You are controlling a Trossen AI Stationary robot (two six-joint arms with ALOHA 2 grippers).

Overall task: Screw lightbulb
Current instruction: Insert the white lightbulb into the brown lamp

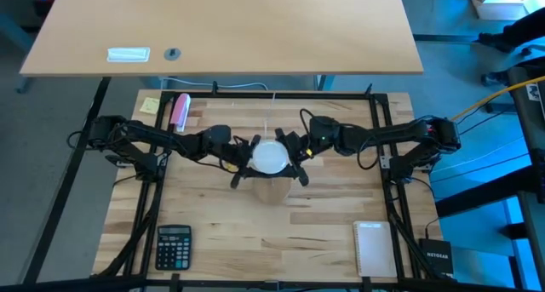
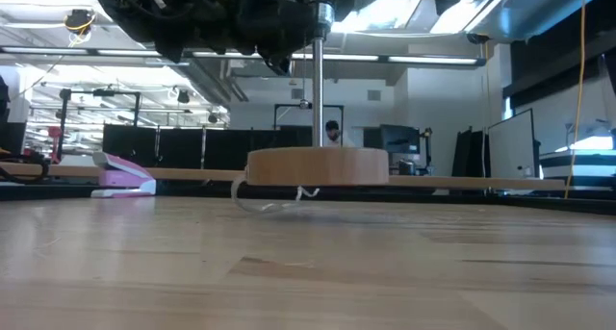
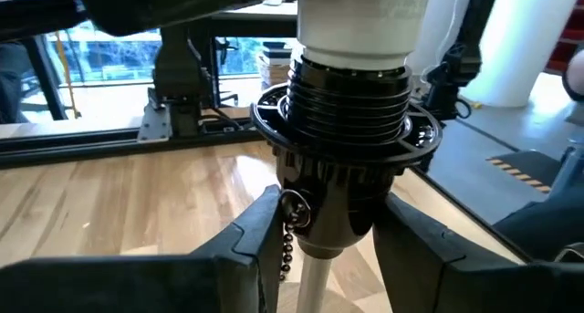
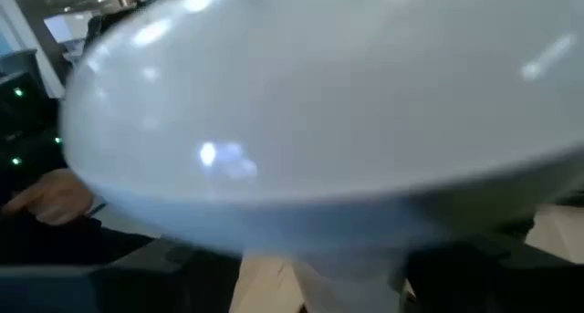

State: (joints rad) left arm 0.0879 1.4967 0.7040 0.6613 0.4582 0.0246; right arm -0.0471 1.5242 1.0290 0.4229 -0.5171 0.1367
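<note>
A lamp with a round wooden base is held just above mid-table, a thin metal pole rising to a black ribbed socket. The white lightbulb sits upright in the socket with its pale neck inside. My left gripper comes level from the table's left, shut on the socket's lower part. My right gripper comes level from the table's right, closing on the lightbulb, which fills its wrist view. My left gripper pinches the socket's tapered black lower body between its two fingers, just above the pole. The fingers come level from the table's left, one on each side. The socket stays upright on the pole. My right gripper has the bulb's narrowing underside between its two fingers, which come level from the table's right. The globe bulges above them. The bulb stands upright in the socket.
A bead pull chain hangs beside the socket, and a pale cord trails from the base. A pink stapler and yellow note lie far left. A calculator is near left and a notepad near right.
</note>
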